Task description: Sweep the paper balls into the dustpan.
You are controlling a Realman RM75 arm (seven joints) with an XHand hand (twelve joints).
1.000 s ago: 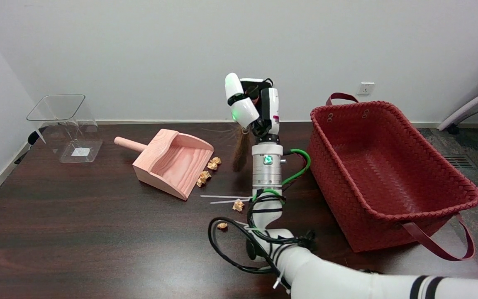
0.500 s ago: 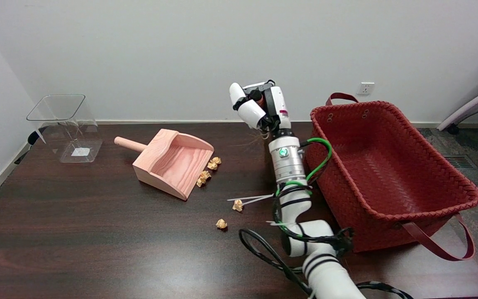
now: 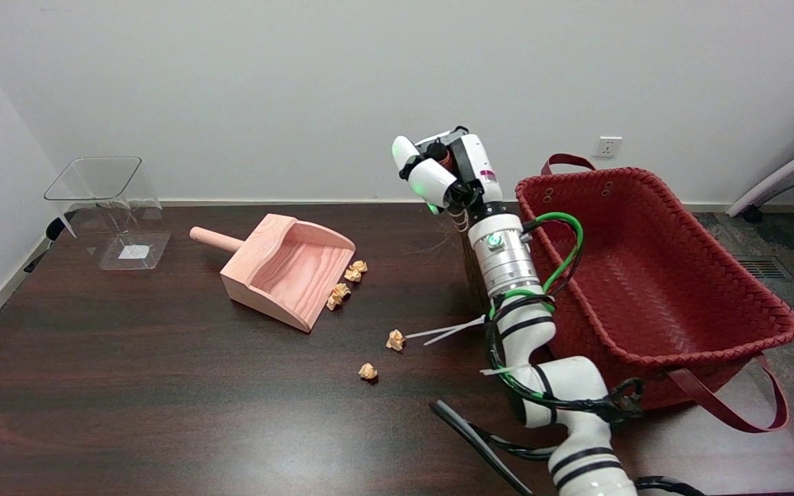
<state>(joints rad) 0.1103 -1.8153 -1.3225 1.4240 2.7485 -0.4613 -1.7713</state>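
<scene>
A pink wooden dustpan (image 3: 280, 270) lies left of centre, its mouth facing right. Several small tan paper balls (image 3: 351, 275) sit against its front lip. Two more lie apart on the dark table, one paper ball (image 3: 395, 339) nearer the arm and another paper ball (image 3: 368, 371) closer to the camera. My right hand (image 3: 446, 176) is raised above the table's far side, next to the red basket, and grips a small brush. Its reddish handle top (image 3: 442, 154) shows between the fingers. The brown bristles (image 3: 471, 265) hang mostly hidden behind my wrist.
A large red woven basket (image 3: 652, 207) fills the right side, close beside my forearm. A clear plastic container (image 3: 111, 207) stands at the far left. Black cables (image 3: 480, 437) and white zip ties (image 3: 449, 331) trail from my arm over the table.
My right arm has swung to the right, carrying the hand and brush away from the dustpan toward the basket. The bristles have gone behind the wrist. The paper balls have stayed put.
</scene>
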